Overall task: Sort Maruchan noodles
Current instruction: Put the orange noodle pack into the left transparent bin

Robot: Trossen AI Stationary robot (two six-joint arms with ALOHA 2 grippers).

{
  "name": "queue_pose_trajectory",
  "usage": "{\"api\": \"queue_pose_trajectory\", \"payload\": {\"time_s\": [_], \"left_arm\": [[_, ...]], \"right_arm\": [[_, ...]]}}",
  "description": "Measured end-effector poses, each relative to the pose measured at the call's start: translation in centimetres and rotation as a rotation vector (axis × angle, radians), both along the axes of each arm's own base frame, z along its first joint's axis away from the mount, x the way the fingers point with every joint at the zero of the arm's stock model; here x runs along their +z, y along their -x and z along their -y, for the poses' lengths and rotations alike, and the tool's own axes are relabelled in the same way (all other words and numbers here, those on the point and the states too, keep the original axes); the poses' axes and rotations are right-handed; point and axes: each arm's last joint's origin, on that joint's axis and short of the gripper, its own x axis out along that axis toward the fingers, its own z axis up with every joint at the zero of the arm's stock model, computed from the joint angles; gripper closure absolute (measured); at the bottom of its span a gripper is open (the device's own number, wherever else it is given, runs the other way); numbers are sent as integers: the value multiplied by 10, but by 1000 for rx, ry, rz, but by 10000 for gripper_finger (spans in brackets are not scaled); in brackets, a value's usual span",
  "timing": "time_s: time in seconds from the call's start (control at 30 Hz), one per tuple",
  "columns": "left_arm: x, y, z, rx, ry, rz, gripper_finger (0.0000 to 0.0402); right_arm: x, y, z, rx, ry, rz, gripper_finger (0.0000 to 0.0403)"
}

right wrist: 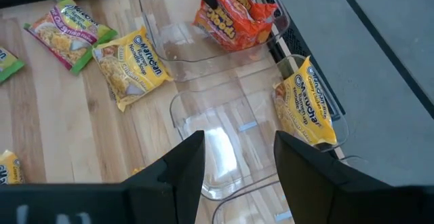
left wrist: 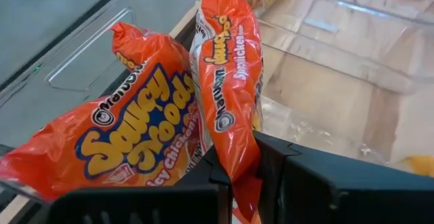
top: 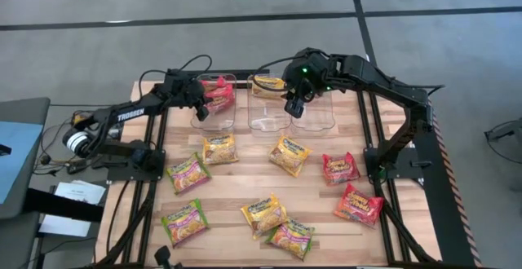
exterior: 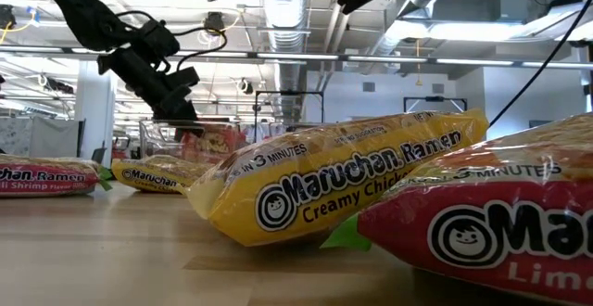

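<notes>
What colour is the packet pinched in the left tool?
Red-orange packet, clearest in the left wrist view.

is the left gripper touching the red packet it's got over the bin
Touching. The left wrist view shows the left gripper shut on the red packet, its bottom edge pinched between the fingers.

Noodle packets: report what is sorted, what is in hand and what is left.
Done: one red packet lies in the left bin and a yellow packet in the middle bin. In hand: the left gripper is shut on a second red packet over that bin. The right gripper hovers open. Left: eight packets on the table.
</notes>
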Motion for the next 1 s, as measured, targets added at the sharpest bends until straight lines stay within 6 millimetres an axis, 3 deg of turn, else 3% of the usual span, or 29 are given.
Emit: {"api": "queue_pose_trajectory", "payload": {"time_s": [0.53, 0.8, 1.0], "left_arm": [[-6, 1, -6, 89, -52, -88, 355], [-6, 1, -6, 114, -22, -76, 294], [11, -4, -13, 142, -22, -33, 246]], "right_arm": [[0, 0, -1, -19, -21, 10, 204], [0, 0, -1, -20, -23, 10, 204], [0, 0, -1, -20, -24, 10, 204]]}}
